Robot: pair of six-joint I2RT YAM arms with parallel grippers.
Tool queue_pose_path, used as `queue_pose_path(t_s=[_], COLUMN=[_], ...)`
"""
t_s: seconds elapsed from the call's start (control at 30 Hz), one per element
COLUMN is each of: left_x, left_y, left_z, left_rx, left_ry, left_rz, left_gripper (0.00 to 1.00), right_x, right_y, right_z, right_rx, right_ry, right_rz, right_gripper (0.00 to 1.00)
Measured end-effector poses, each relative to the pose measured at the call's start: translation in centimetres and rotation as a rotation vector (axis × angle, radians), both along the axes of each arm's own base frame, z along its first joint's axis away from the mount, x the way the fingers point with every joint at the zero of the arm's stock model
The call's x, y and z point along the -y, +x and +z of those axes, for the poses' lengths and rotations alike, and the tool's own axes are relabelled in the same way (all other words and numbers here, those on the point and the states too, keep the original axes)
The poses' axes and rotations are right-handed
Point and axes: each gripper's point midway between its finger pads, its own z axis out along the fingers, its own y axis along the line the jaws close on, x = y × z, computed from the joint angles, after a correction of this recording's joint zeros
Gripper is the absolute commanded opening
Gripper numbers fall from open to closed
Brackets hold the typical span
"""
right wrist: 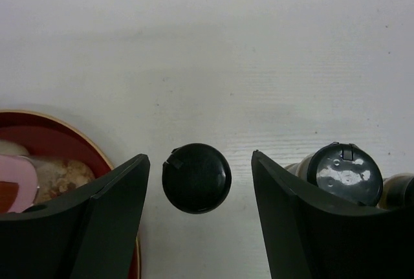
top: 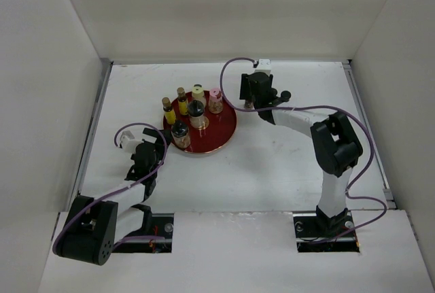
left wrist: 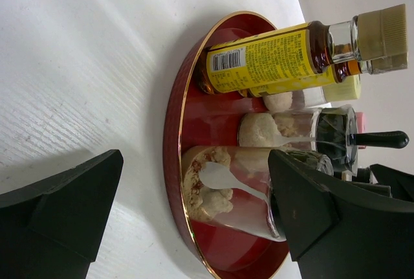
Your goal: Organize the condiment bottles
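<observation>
1. The step in hand looked like the fetching of a loose bottle (right wrist: 196, 178). It stood upright on the desk (top: 285, 170), just right of the tray (top: 224, 130), in the upper middle of the top view.
2. The right gripper (right wrist: 199, 157) hung over it with jaws wide. One jaw was on each side of the black cap with a gap showing on both sides, so it held nothing.
3. The left gripper (left wrist: 195, 157) sat at the tray's lower left edge. Its jaws were wide and empty too, pointed at the bottles inside.
4. Next, I judged, the right gripper would need to drop squarely, close below the cap and lift straight. It would then carry the bottle to the bare right part of the tray. The risk was knocking the neighbour (right wrist: 343, 173), which stood close beside the jaw at the right of the wrist view.
5. On the tray I counted six:
   - two yellow bottles (top: 167, 111)
   - one cream-lidded bottle (top: 198, 94)
   - one pink-lidded bottle (top: 215, 100)
   - two black-capped bottles (top: 196, 109)
6. On the desk I counted two black-capped ones for certain, the loose bottle and the neighbour. A third shape was cut by the right edge of the wrist view, and I could not name it.
7. There was one tray and two grippers.
</observation>
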Motion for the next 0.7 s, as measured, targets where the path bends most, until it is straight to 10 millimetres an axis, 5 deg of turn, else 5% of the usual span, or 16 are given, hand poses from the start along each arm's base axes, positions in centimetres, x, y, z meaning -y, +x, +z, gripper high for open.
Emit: queue_pose_path(t_s=[0.13, 0.33, 0.47, 0.6, 0.7], left_x=[0.0, 0.0, 0.0, 0.1, 0.1], left_y=[0.0, 0.0, 0.0, 0.0, 0.0], left_z=[-0.1, -0.2, -0.2, -0.2, -0.3], left_rx=[-0.001, -0.005, -0.006, -0.007, -0.009], left_ry=[0.0, 0.001, 0.001, 0.0, 0.0], left_rz=[0.0, -0.001, -0.002, -0.002, -0.004], left_gripper=[1.0, 1.0, 1.0, 1.0, 1.0], right_x=[0.1, -0.1, 0.1, -0.2, -2.5], right_y=[0.1, 0.2, -0.5, -2.6, -4.3], right_z=[-1.2, -1.7, -1.4, 0.7, 4.3], right_rx=[-0.032, -0.05, -0.035, 0.0, 0.07], right_ry=[-0.019, -0.025, -0.021, -0.022, 0.014], right_rz=[0.0, 0.004, 0.005, 0.027, 0.078], right_gripper=[0.68, 0.43, 0.4, 0.4, 0.38])
